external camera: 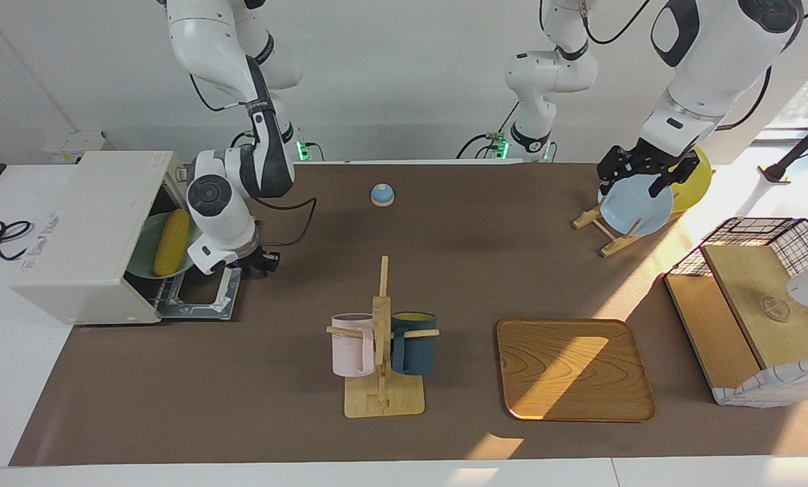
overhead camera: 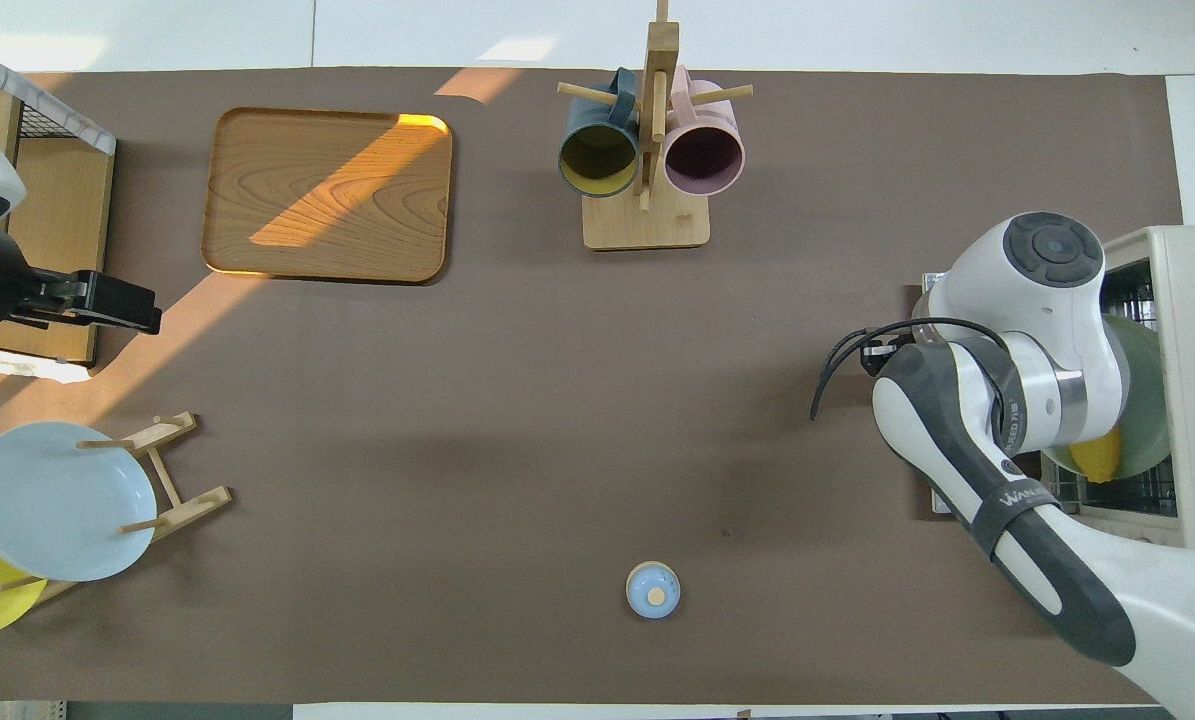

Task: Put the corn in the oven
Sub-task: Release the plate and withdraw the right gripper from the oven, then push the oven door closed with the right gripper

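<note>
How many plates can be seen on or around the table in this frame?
3. A light blue plate and a yellow plate stand in the wooden rack at the left arm's end; a green plate carries the corn inside the oven. None seems hidden.

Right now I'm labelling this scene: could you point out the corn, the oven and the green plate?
corn (external camera: 172, 241), facing view, middle of the yellow cob.
oven (external camera: 86, 230), facing view, flat off-white top panel.
green plate (overhead camera: 1147, 400), overhead view, bare rim beside the arm.
</note>
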Tool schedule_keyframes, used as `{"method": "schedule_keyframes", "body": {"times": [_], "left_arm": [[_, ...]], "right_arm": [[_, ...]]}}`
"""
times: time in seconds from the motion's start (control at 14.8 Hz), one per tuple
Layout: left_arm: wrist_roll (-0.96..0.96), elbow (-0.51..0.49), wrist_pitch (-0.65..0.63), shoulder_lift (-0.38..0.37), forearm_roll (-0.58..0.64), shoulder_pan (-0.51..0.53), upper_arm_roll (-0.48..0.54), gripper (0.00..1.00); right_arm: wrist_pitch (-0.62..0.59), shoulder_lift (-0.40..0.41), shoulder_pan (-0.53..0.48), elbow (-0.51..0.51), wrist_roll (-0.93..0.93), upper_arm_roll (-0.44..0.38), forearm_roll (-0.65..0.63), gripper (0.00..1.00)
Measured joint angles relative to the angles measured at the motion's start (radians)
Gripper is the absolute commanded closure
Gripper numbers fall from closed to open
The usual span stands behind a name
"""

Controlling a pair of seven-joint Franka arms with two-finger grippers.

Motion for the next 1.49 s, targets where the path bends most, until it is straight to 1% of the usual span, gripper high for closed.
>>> {"method": "schedule_keyframes", "body": {"times": [0.2,0.41,0.81,1.15,1.36,1.49], "left_arm": [[0.000,0.000,0.000,0.000,0.000,0.000,0.000,0.00],[0.000,0.000,0.000,0.000,0.000,0.000,0.000,0.00],[0.000,0.000,0.000,0.000,0.000,0.000,0.000,0.00],[0.000,0.000,0.000,0.000,0.000,0.000,0.000,0.00],[0.000,0.000,0.000,0.000,0.000,0.000,0.000,0.00],[0.000,0.000,0.000,0.000,0.000,0.000,0.000,0.00]], "right_arm": [[0.000,0.000,0.000,-0.004,0.000,0.000,-0.002,1.00],[-0.008,0.000,-0.001,-0.005,-0.016,0.000,-0.031,1.00],[-0.090,-0.011,-0.010,0.016,-0.066,-0.005,-0.077,1.00],[-0.228,-0.028,-0.031,0.097,-0.161,0.006,-0.058,1.00],[-0.358,-0.054,-0.050,0.177,-0.213,0.005,-0.062,1.00],[-0.442,-0.075,-0.085,0.234,-0.275,0.004,-0.068,1.00]]}}
